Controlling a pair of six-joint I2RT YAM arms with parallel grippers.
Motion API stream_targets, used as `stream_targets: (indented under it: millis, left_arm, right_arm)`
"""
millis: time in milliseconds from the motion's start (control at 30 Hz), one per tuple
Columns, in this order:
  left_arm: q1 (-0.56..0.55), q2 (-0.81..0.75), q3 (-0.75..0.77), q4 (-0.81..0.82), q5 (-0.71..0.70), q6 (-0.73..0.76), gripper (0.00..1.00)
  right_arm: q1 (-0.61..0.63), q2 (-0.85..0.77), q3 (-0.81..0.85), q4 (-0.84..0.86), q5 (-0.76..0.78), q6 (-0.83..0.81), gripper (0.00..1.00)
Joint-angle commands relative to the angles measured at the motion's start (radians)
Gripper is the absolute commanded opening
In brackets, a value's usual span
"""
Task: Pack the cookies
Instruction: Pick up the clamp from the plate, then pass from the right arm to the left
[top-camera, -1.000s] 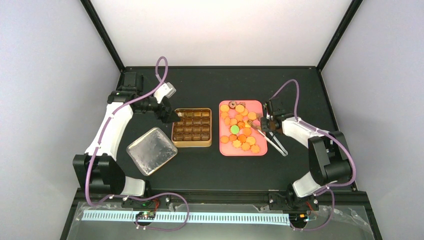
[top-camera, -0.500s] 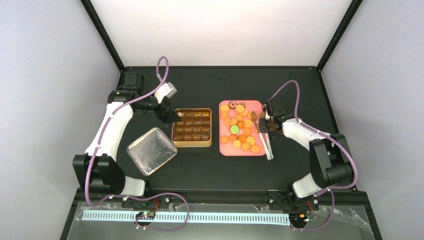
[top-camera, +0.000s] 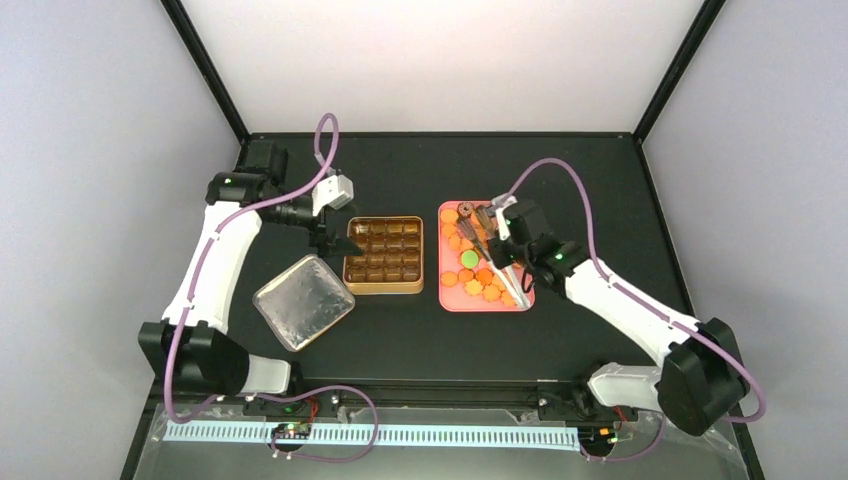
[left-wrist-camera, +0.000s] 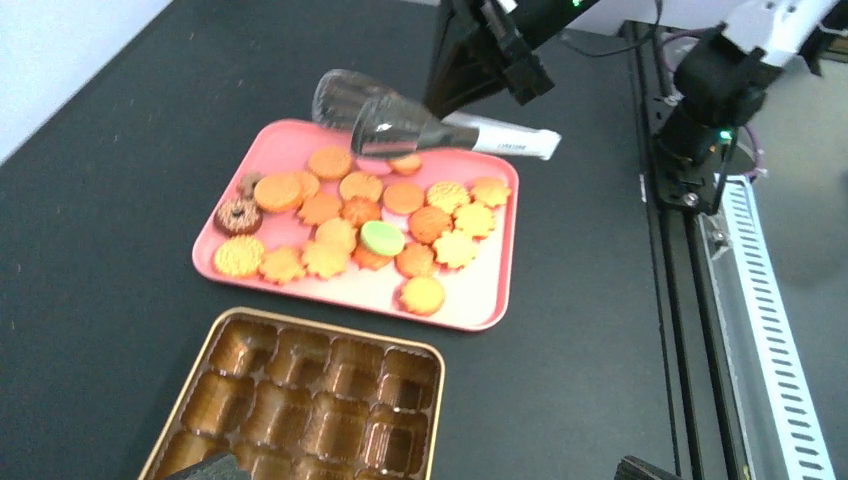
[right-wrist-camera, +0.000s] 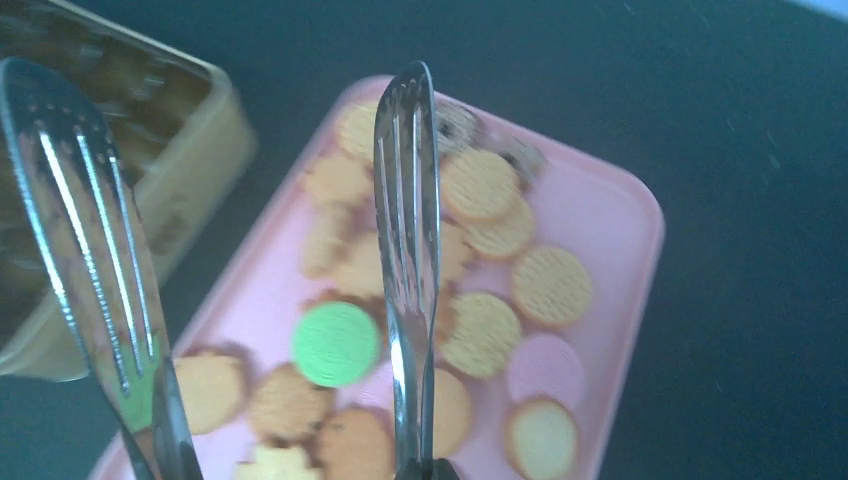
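Cookies (left-wrist-camera: 382, 237) lie on pink tray (left-wrist-camera: 470, 300), beneath your right fingers.
Your right gripper (top-camera: 503, 252) is clenched on the tongs (right-wrist-camera: 405, 200), prongs apart above them; your left gripper (top-camera: 338, 243) is released wide, tin (left-wrist-camera: 300, 400) just beyond its fingertips.

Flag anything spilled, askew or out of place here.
Nothing stands out. The cookies all lie on the pink tray, none spilled. The tin sits square beside it; its lid lies at an angle on the tin's left, simply set aside.

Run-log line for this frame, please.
right gripper: shut on tongs, over cookies on pink tray | left gripper: open, beside tin | tin: empty
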Motion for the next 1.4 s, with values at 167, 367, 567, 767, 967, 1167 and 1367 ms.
stream_targets:
  millis: [167,367,567,767,967,1167,1367]
  left_arm:
    - [-0.085,-0.086,0.058,-0.238,0.047,0.358,0.99]
    - [-0.12,-0.222,-0.094,-0.054,0.044,0.355,0.99]
    - [-0.135,-0.305,-0.217,0.184,0.011,0.229,0.88]
    - [-0.146,-0.273,-0.205,0.178,0.011,0.189,0.7]
    - [-0.15,-0.272,-0.225,0.163,0.005,0.195,0.5]
    - [-0.155,-0.246,-0.23,0.135,-0.004,0.188,0.22]
    - [-0.155,-0.242,-0.246,0.113,-0.001,0.204,0.45]
  right_arm:
    - [0.29,0.009,0.167,-0.032,0.112,-0.139,0.01]
    - [0.453,0.098,0.3,-0.052,0.176,-0.216,0.01]
    - [0.545,0.142,0.375,-0.064,0.216,-0.284,0.01]
    - [0.588,0.182,0.424,-0.077,0.226,-0.317,0.01]
    - [0.607,0.207,0.449,-0.077,0.241,-0.326,0.01]
    - [0.612,0.227,0.478,-0.067,0.252,-0.329,0.01]
    - [0.612,0.235,0.488,-0.058,0.258,-0.335,0.01]
